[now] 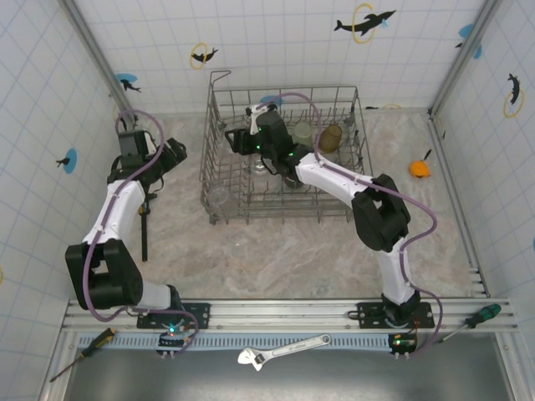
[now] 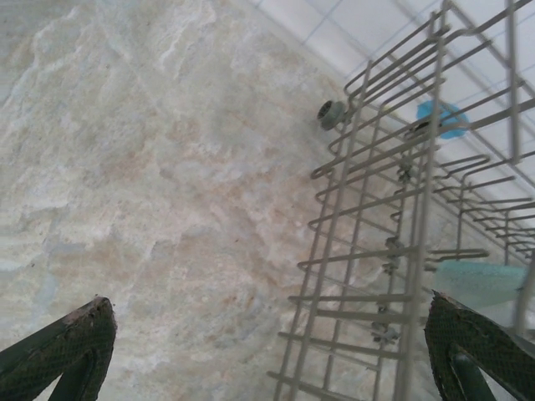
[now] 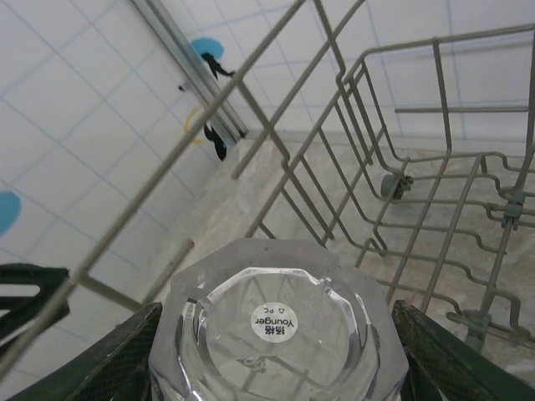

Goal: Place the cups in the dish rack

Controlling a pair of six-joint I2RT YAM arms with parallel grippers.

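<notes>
One clear octagonal cup (image 3: 280, 334), base up

Dish rack (image 1: 251, 205): square grey wire basket standing level on the marbled table (image 1: 276, 259), rows of upright tines inside, a tall wire loop at its far-left corner.
Clear tumbler (image 3: 280, 334): faceted and transparent, upside down inside the rack, a round white sticker on its base, clasped between the fingers of the right gripper (image 3: 280, 359).
Pale green tumbler (image 1: 302, 134): in the rack's far row, just beside the amber-brown one.
Amber-brown tumbler (image 1: 331, 138): far-right part of the rack.
Teal cup (image 2: 476, 280): glimpsed through the rack's side wires; pose unclear.
</notes>
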